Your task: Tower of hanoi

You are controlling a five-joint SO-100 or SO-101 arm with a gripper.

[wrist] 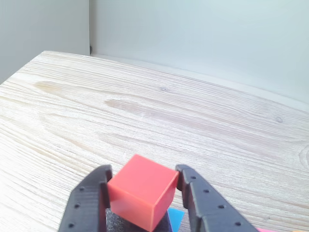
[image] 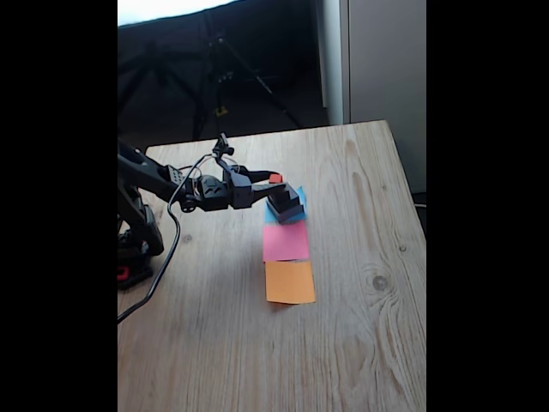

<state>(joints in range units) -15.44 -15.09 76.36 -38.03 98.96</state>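
We have the gripper (wrist: 143, 191) pinched on the red cube (wrist: 142, 195): in the wrist view one finger (wrist: 89, 200) presses its left corner and the other its right, flush on neither side.

The cube sits on the black cube (wrist: 116, 223), whose top edge peeks out right under it. Whether it is resting or just lifted, we can't tell.

In the fixed view the gripper (image: 273, 182) reaches in from the left, over the stack (image: 286, 206) on the blue square (image: 298, 196), the far one of the row. The stack's lower blocks blur together there.

Key relation: the open targets lie toward us from the gripper. The pink square (image: 285, 241) is just near of the stack, the orange square (image: 290, 281) nearer again. All three run in one near-far line on the table (image: 360, 326).

Our read: next move is to open and leave the red cube on the black cube, then back away to the left with nothing held.
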